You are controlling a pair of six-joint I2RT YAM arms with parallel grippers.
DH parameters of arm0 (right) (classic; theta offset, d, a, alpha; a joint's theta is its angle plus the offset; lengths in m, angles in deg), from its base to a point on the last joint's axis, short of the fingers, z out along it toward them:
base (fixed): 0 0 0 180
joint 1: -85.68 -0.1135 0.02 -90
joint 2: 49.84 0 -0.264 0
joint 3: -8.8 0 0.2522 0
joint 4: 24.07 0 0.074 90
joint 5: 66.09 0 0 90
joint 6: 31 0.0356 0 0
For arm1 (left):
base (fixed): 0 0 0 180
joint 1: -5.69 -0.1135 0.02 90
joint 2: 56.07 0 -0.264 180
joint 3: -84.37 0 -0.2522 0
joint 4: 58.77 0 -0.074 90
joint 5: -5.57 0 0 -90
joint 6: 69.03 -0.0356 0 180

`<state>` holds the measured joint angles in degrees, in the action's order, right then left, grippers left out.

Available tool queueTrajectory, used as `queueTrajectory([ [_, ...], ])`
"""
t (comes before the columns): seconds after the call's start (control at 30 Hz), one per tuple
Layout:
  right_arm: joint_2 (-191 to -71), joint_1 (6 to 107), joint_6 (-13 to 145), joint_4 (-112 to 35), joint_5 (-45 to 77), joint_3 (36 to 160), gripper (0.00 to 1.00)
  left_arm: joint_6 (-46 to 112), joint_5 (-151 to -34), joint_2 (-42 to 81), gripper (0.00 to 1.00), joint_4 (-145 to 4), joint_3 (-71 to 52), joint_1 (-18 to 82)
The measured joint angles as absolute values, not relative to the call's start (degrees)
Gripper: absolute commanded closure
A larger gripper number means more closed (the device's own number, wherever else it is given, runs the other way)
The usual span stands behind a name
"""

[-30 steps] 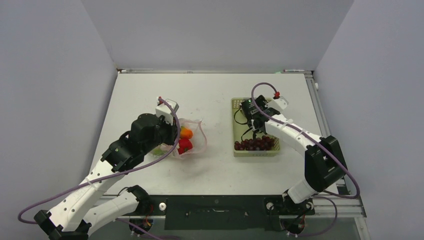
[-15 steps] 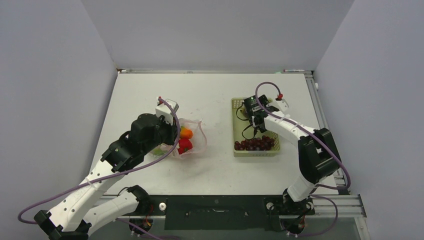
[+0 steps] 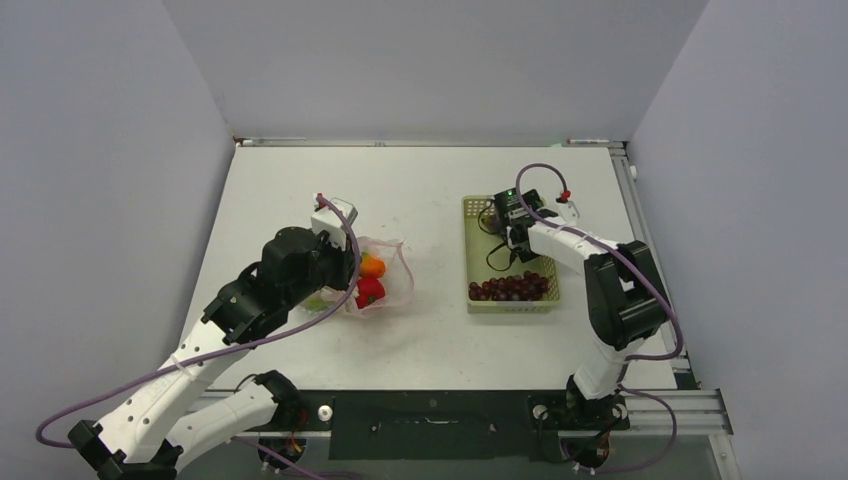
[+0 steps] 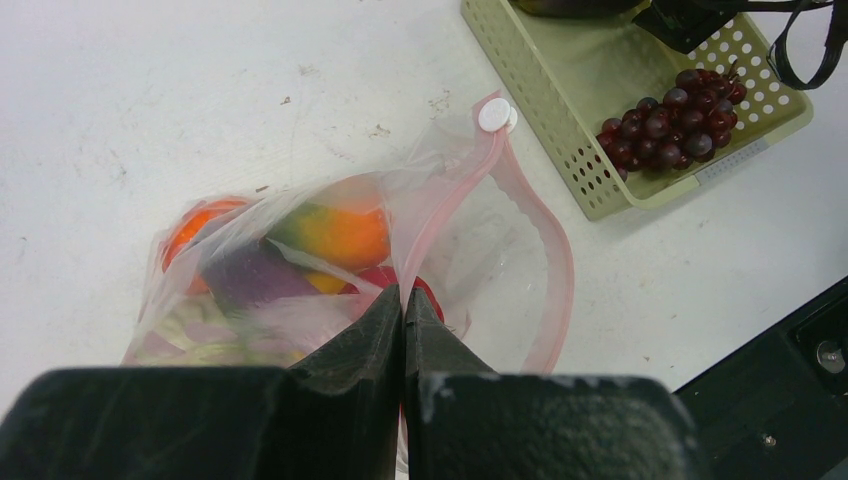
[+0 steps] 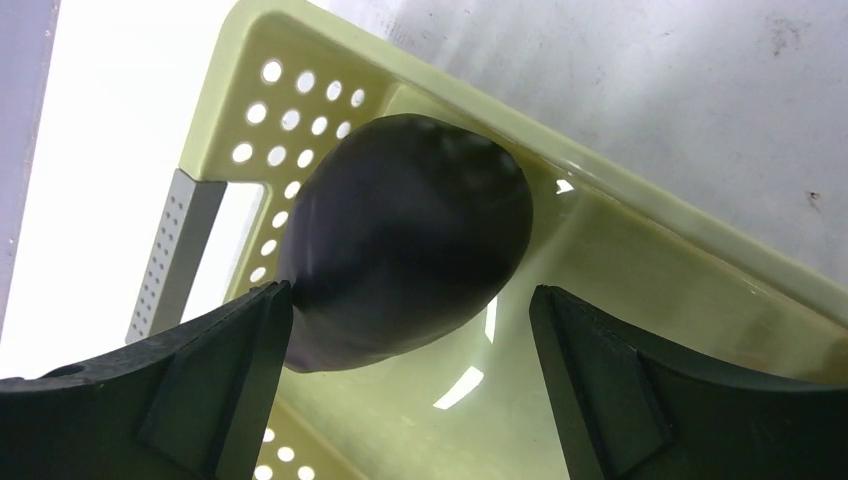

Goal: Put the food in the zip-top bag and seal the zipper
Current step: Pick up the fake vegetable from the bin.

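The clear zip-top bag (image 3: 388, 282) lies left of centre, mouth open toward the basket. In the left wrist view the bag (image 4: 250, 300) holds an orange (image 4: 345, 235), a red tomato (image 4: 440, 300), a purple piece and other food. My left gripper (image 4: 404, 300) is shut on the bag's mouth edge at the pink-red zipper (image 4: 555, 260), which has a white slider (image 4: 493, 114). My right gripper (image 5: 410, 295) is open in the basket's back left corner, its jaws on either side of the dark eggplant (image 5: 410, 230), the left finger touching it. Dark red grapes (image 3: 515, 288) lie in the basket's near end.
The pale yellow-green mesh basket (image 3: 510, 306) stands right of centre; it also shows in the left wrist view (image 4: 560, 90) and in the right wrist view (image 5: 640, 260). A metal rail (image 3: 628, 190) runs along the table's right edge. Grey walls enclose the table.
My right gripper has moved only a little at the basket's back left corner, by the eggplant. The left arm and the bag have not moved.
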<state>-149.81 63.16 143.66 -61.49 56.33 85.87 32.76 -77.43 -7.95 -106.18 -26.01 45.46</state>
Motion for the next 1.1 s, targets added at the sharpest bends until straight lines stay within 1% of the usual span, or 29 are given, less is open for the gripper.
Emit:
queueTrajectory([
  [0.37,-151.9,65.3,143.7,-59.6,56.0,87.2,0.08,32.8,-77.4,-7.8,1.00,-106.2,-26.0,45.5],
  [0.5,-151.9,65.6,143.7,-59.6,55.9,87.4,0.05,32.8,-77.4,-7.8,1.00,-106.2,-26.0,45.5],
  [0.57,-152.0,65.8,143.7,-59.6,55.9,87.5,0.00,32.8,-77.4,-7.8,1.00,-106.2,-26.0,45.5],
  [0.6,-152.2,65.8,143.7,-59.6,55.9,87.7,0.05,32.8,-77.4,-7.7,1.00,-106.2,-26.0,45.5],
  [0.7,-153.3,65.9,143.7,-59.3,56.0,88.0,0.12,32.8,-77.4,-7.7,1.00,-106.2,-26.0,45.5],
  [0.8,-153.6,65.9,143.8,-58.6,56.0,88.1,0.18,32.8,-77.4,-7.7,1.00,-106.2,-26.0,45.5],
  [0.9,-153.6,65.9,143.7,-58.5,56.0,88.1,0.26,32.8,-77.4,-7.7,1.00,-106.2,-26.0,45.5],
  [1.1,-153.0,65.9,143.1,-57.9,55.9,87.4,0.47,32.8,-77.4,-7.6,1.00,-106.2,-26.0,45.5],
])
